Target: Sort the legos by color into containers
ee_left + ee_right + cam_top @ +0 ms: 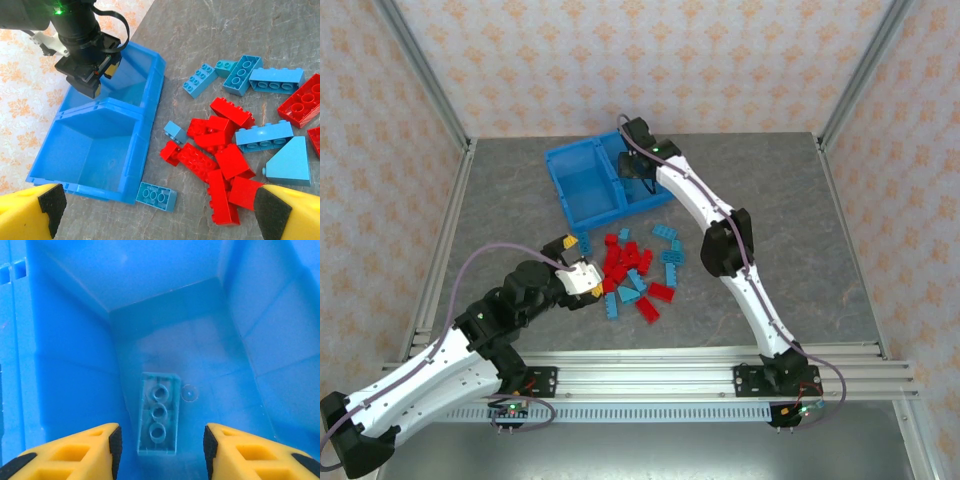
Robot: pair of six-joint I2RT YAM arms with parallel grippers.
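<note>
Right wrist cam: right hand (162, 442) part-open, empty, over lt-blue lego (159, 412) on compartment floor (220, 375).

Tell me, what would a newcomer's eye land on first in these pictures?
A jumble of red and light blue bricks sprawls mid-table, just on the near side of a bright blue bin. The right arm stretches over the bin's right compartment, its yellow jaws apart above one light blue brick lying alone on the floor inside.
</note>
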